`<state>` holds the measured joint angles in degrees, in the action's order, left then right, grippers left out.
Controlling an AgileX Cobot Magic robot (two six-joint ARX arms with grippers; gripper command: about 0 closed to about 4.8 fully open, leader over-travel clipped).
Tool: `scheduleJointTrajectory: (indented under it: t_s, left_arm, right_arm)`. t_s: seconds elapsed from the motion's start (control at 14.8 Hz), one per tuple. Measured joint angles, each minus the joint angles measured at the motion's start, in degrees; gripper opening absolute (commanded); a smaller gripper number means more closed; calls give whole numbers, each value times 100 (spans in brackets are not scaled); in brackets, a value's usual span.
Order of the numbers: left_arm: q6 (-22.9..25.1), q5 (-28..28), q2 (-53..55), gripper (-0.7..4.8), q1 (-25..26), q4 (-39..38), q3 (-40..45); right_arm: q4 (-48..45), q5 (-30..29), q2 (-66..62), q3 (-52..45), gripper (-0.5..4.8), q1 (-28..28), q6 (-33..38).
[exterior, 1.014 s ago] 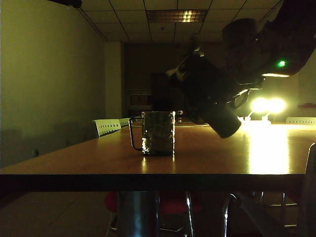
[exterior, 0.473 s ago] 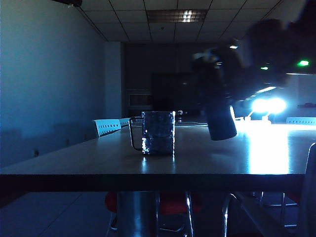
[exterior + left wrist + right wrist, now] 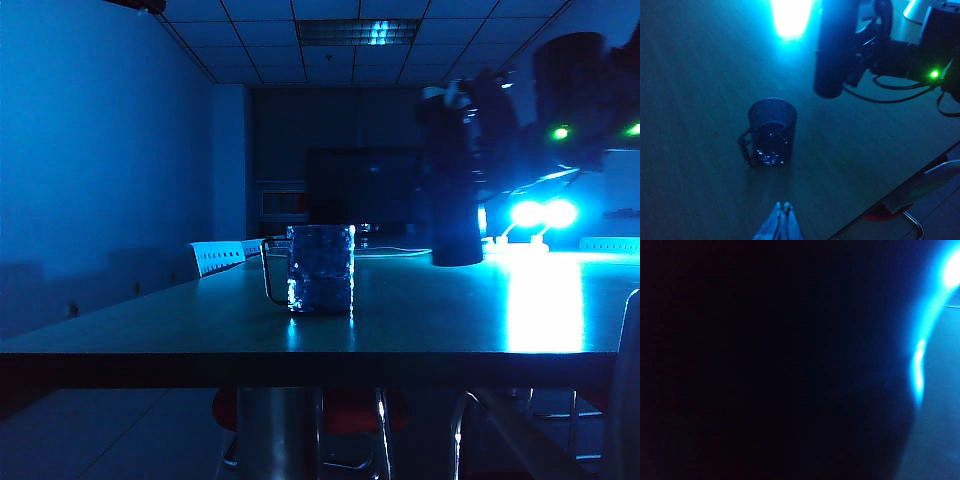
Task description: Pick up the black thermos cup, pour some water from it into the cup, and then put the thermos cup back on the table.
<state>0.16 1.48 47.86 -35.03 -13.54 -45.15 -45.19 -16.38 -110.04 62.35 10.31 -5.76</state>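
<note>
The cup (image 3: 320,268), a dimpled glass mug with a thin dark handle, stands on the table (image 3: 150,335). The left wrist view shows liquid inside the cup (image 3: 772,131). To its right the black thermos cup (image 3: 455,200) hangs nearly upright, base down, with my right gripper (image 3: 478,135) shut on its upper body. I cannot tell whether its base touches the wood. In the left wrist view the black thermos cup (image 3: 832,50) and my right gripper (image 3: 865,47) sit beyond the mug. The thermos (image 3: 765,360) blacks out the right wrist view. My left gripper (image 3: 782,205) is shut, short of the mug.
Two glaring lamps (image 3: 543,213) shine behind the thermos and reflect off the tabletop. Pale chairs (image 3: 216,257) stand along the far left side, and a chair frame (image 3: 628,380) stands at the near right. The table's edge (image 3: 900,187) runs close beside my left gripper.
The thermos has swung from tilted over the mug's side to nearly upright and moved right, away from the mug. The light turned from yellow to blue. The left gripper kept still.
</note>
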Motion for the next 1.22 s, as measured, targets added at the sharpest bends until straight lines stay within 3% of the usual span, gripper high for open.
scheduleJointTrajectory:
  t_s: [0.27, 0.54, 0.95, 1.22]
  left_arm:
    - [0, 101, 0, -8, 0, 0, 0]
    - [0, 164, 0, -8, 0, 2, -2]
    - [0, 223, 0, -8, 0, 2, -2]
    - [0, 225, 0, -8, 0, 2, 0]
  right_arm:
    - [-39, 31, -13, 0, 80, 26, 0]
    - [-704, 9, -435, 2, 80, 11, 15]
    - [-938, 72, -894, 0, 81, -140, 629]
    - [-988, 140, -918, 0, 81, -214, 682]
